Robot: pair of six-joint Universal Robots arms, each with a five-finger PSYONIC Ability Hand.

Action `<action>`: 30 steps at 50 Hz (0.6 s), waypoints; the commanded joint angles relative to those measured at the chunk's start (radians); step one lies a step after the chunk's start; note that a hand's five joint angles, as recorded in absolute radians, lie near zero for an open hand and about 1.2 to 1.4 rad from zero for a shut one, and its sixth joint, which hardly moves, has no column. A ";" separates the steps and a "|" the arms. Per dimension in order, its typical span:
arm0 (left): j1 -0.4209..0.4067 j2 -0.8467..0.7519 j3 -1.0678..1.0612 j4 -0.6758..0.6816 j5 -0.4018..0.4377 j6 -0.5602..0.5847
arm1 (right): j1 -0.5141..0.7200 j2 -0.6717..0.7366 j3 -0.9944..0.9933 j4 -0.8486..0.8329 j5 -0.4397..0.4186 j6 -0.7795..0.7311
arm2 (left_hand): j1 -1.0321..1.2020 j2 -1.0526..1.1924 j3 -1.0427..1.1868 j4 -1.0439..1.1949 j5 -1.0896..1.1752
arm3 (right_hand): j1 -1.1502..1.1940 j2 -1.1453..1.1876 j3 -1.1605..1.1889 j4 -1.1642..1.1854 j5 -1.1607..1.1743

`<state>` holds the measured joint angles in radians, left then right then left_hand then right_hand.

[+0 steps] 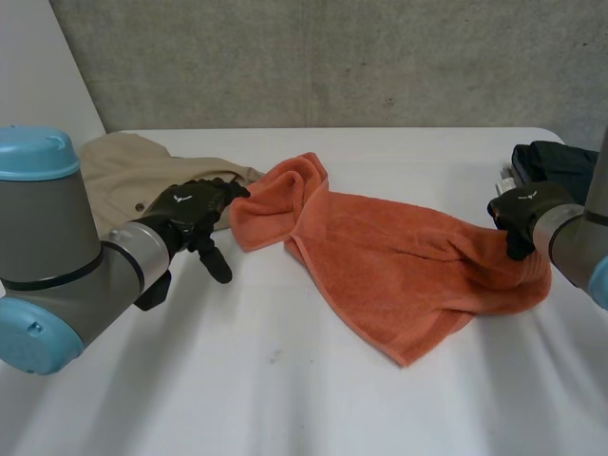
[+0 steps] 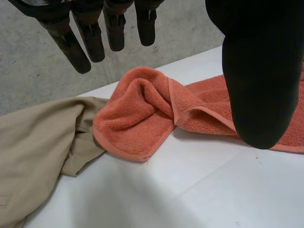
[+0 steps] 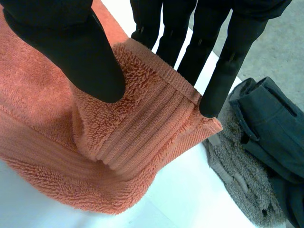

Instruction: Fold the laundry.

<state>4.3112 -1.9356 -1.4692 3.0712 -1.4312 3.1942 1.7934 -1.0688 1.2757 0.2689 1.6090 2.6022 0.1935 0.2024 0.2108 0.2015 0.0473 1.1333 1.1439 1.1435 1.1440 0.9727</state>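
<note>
Grey concrete wall [image 1: 332,57] backs a white desk [image 1: 285,399], where the crumpled orange terry towel [image 1: 399,256] lies across the middle. The right robot hand [image 1: 521,214] pinches the towel's right-end corner between thumb and fingers, likely to pull it flat. The left robot hand [image 1: 190,207] hovers released by the bunched opposite corner, beside a beige cloth garment [image 1: 114,166]. Dark grey clothes [image 1: 556,161] wait near the right robot hand.

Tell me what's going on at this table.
The robot's right hand pinches one end of a rumpled orange towel between thumb and fingers, beside a pile of dark clothes. Its left hand is open, held near the towel's bunched other end, next to a beige garment. The towel is not yet folded.
</note>
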 commanded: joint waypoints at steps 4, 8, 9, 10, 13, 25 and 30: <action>0.007 -0.017 0.023 0.023 -0.001 0.006 | 0.037 0.010 -0.027 -0.066 -0.027 -0.020 | -0.019 -0.028 -0.036 -0.027 -0.047 | 0.263 0.252 0.253 0.252 0.249; 0.005 -0.029 0.090 0.064 -0.001 0.009 | 0.070 -0.022 -0.093 -0.048 -0.041 -0.063 | -0.019 -0.028 -0.036 -0.027 -0.047 | 0.263 0.252 0.253 0.252 0.249; 0.004 -0.033 0.108 0.072 0.000 0.009 | 0.081 -0.040 -0.104 -0.048 -0.041 -0.068 | -0.019 -0.028 -0.036 -0.027 -0.047 | 0.263 0.252 0.253 0.252 0.249; 0.002 -0.042 0.150 0.087 0.002 0.012 | 0.107 -0.084 -0.117 -0.048 -0.052 -0.079 | -0.019 -0.028 -0.036 -0.027 -0.047 | 0.263 0.252 0.253 0.252 0.249; 0.001 -0.077 0.249 0.118 0.008 0.016 | 0.151 -0.187 -0.130 -0.054 -0.105 -0.082 | -0.019 -0.028 -0.036 -0.027 -0.047 | 0.263 0.252 0.253 0.252 0.249; -0.044 -0.362 0.696 0.032 0.084 0.090 | 0.268 -0.508 -0.092 -0.079 -0.417 0.024 | -0.019 -0.028 -0.036 -0.027 -0.047 | 0.263 0.252 0.253 0.252 0.249; -0.100 -0.476 0.764 -0.042 0.150 0.124 | 0.268 -0.540 -0.095 -0.089 -0.434 0.105 | -0.019 -0.028 -0.036 -0.027 -0.047 | 0.263 0.252 0.253 0.252 0.249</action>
<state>4.2702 -2.2814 -0.7986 3.1177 -1.3513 3.2759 2.0579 -1.5651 1.1790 0.1915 1.2045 2.6190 0.1936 0.2024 0.2108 0.2015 0.0473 1.1333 1.1820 1.1901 1.1991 0.9951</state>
